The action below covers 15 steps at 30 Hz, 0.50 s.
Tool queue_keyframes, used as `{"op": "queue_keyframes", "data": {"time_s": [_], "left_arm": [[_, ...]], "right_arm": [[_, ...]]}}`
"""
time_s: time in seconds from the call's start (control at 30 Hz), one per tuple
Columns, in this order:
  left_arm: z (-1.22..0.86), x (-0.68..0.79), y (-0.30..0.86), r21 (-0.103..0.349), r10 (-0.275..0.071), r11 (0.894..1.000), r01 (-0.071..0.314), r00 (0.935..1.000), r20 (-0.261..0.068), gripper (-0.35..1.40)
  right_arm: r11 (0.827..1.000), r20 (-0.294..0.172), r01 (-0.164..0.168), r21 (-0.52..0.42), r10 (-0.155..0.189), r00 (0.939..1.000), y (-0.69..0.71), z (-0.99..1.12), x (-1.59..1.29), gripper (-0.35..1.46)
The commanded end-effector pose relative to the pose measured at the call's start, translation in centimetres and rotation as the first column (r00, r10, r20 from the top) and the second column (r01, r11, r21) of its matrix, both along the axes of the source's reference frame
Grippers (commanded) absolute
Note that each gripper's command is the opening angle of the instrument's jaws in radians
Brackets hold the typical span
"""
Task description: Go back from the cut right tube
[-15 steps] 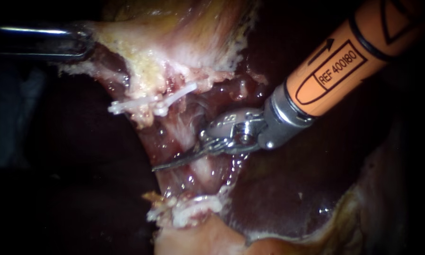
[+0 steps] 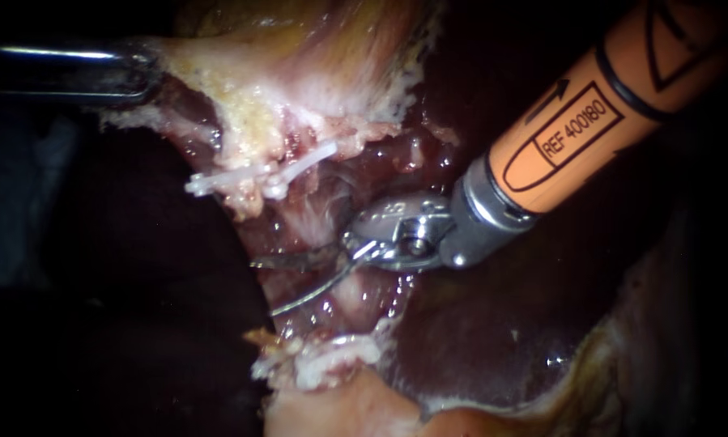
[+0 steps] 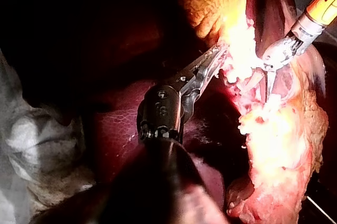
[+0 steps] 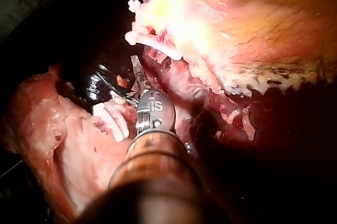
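Observation:
My right instrument point(image 2: 265, 287), on an orange shaft from the upper right, ends in two thin curved blades that stand open. They lie across the pale tube point(image 2: 308, 217) that runs between the upper white clips point(image 2: 258, 175) and the lower white clips point(image 2: 331, 356). Whether the tube is parted there I cannot tell. In the right wrist view the blades point(image 4: 120, 79) spread ahead of the wrist, between both clip groups. My left instrument point(image 2: 149, 69) comes in at the upper left, its tip hidden in pale tissue. In the left wrist view its jaws point(image 3: 215, 58) are shut on that bright gallbladder tissue.
Dark red liver point(image 2: 493, 324) lies under and to the right of the tube. Yellowish gallbladder tissue point(image 2: 299, 48) hangs above, held up to the left. Pale fatty tissue point(image 2: 339, 409) bulges below the lower clips. The right instrument's blades point(image 3: 268, 79) show beside the left jaws.
The right instrument's blades were shut together across the tube; now they stand open. Its wrist has shifted slightly down. The left instrument has not moved.

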State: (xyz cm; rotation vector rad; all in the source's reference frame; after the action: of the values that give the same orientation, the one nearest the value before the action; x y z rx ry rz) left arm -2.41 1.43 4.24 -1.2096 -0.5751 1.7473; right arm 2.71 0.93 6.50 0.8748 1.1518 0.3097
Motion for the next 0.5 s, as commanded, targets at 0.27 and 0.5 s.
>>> {"op": "queue_keyframes", "data": {"time_s": [0.27, 0.5], "left_arm": [[0.01, 0.0, 0.0, 0.0, 0.0, 1.0, 0.0, 1.0, 0.0, -0.35], [0.01, 0.01, 0.0, -0.001, 0.001, 1.0, -0.001, 1.0, 0.0, -0.35]], "right_arm": [[0.972, 0.061, -0.159, -0.174, 0.172, 0.9832, 0.01, -0.19, -0.32, 1.43], [0.923, 0.222, -0.074, -0.378, 0.168, 0.9604, 0.14, -0.54, -0.86, 1.43]]}}
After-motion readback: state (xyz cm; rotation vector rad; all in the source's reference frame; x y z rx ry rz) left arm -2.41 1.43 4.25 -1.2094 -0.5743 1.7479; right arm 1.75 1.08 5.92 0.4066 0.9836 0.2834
